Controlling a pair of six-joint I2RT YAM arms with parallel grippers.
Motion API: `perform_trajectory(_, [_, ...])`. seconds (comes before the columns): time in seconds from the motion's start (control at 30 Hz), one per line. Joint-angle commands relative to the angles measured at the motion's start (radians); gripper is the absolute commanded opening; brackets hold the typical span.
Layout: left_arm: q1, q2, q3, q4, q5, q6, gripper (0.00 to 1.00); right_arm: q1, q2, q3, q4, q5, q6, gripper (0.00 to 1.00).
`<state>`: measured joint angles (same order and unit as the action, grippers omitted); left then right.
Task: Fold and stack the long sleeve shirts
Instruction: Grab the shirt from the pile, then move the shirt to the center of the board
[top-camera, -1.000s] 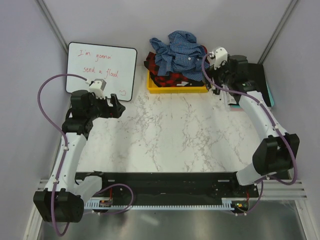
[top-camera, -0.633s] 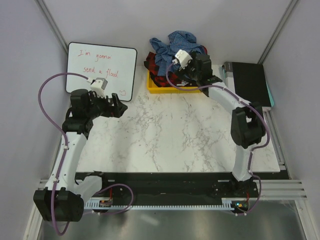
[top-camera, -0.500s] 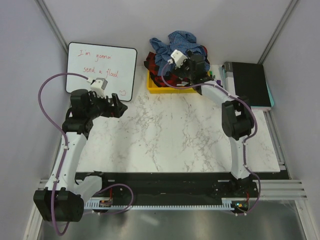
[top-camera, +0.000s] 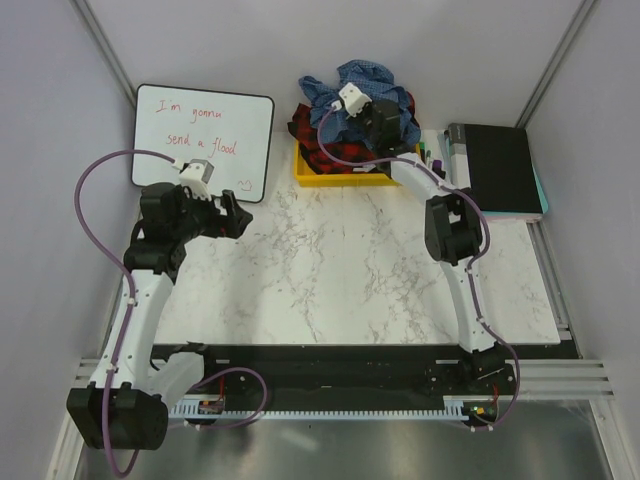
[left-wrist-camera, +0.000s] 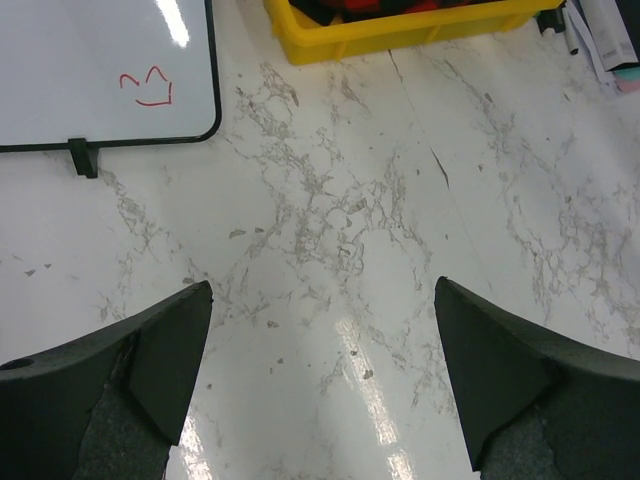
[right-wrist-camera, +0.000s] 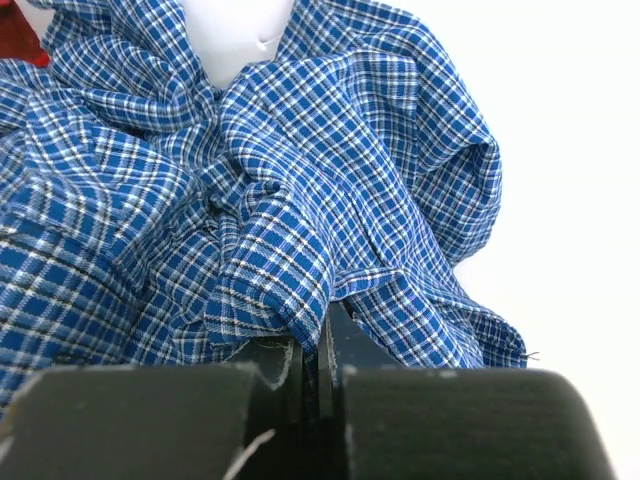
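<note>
Shirts (top-camera: 325, 95) piled in bin (top-camera: 350, 179) at table (top-camera: 330, 270) far edge; whiteboard (top-camera: 205, 140) left of bin; box (top-camera: 495, 165) right.

Marble table (top-camera: 330, 270) carries whiteboard (top-camera: 205, 140), yellow bin (top-camera: 340, 180) — and black box (top-camera: 495, 165).

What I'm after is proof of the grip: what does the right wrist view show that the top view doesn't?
Only the right wrist view: the right claw shut on a fold of the blue shirt. Only the top view: the bin, the whiteboard, and the left claw open above the table. Both: the blue shirt.
</note>
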<state>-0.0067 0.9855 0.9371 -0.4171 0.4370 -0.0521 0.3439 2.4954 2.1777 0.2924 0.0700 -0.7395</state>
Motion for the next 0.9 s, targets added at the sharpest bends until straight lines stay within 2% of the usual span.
perform_trajectory(0.0, [0.002, -0.030, 0.020, 0.012, -0.047, 0.035, 0.99, -0.013, -0.266, -0.060, 0.085, 0.028, 0.093, 0.00])
perform_trajectory(0.2, [0.002, -0.053, 0.046, 0.009, -0.061, 0.011, 0.99, -0.017, -0.579, -0.104, -0.033, -0.051, 0.226, 0.00])
perform_trajectory(0.53, [0.002, -0.079, 0.060, 0.005, -0.073, -0.022, 0.99, -0.013, -0.957, -0.136, -0.415, -0.194, 0.373, 0.00])
perform_trajectory(0.73, [0.002, -0.077, 0.054, 0.005, -0.055, -0.022, 0.99, 0.000, -1.145, -0.304, -0.533, -0.281, 0.463, 0.00])
perform_trajectory(0.87, [0.002, -0.071, 0.051, 0.001, -0.040, -0.018, 0.99, 0.029, -1.253, -0.536, -0.576, -0.364, 0.488, 0.00])
